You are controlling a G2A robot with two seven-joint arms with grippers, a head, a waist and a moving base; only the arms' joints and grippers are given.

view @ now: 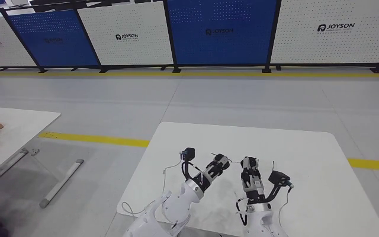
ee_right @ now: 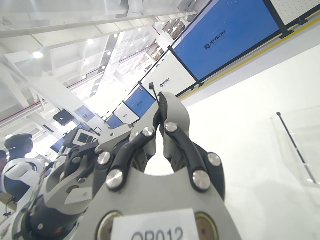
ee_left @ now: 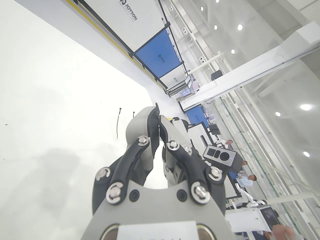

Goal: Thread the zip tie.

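Note:
My right gripper [ee_right: 160, 98] is shut on a black zip tie [ee_right: 153, 89], whose square head sticks out past the fingertips. In the top view the right gripper [view: 249, 162] and the left gripper [view: 222, 160] stand side by side over the near part of the white table [view: 296, 148]. A thin dark strap [view: 234, 160] spans the gap between them. My left gripper [ee_left: 158, 113] is shut, pads pressed together. Whether the strap's end lies between them is hidden.
A spare zip tie [ee_right: 292, 147] lies in a clear shallow tray [ee_right: 277, 148] on the table beside the right arm. Blue and white partition panels [view: 219, 32] stand far behind.

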